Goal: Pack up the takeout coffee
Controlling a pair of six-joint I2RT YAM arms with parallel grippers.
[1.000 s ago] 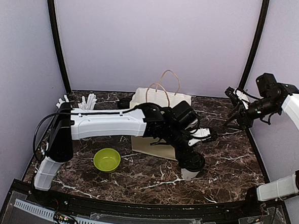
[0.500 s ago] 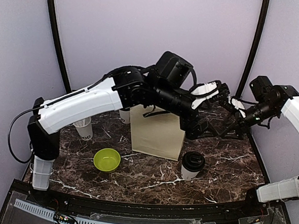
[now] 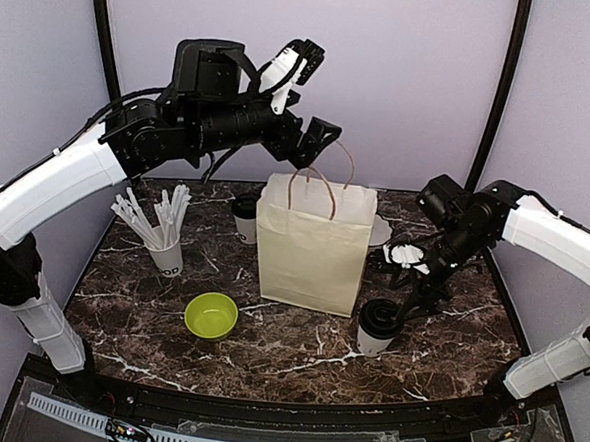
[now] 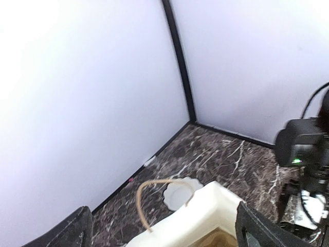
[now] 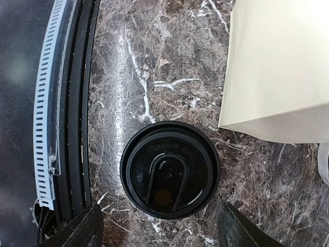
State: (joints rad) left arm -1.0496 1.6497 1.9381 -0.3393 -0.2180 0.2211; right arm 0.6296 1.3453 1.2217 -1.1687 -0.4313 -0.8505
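Left jaws now high above bag (image 3: 311, 252), right jaws over cup (image 5: 169, 171), both released.

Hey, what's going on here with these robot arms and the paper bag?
Two arms are packing takeout coffee into the upright paper bag. The right end effector hangs open over the near lidded cup, beside the bag's front right corner, not gripping it. The left end effector is open and empty, high above the bag. The second cup stands behind the bag's left side. Both cups are outside the bag.
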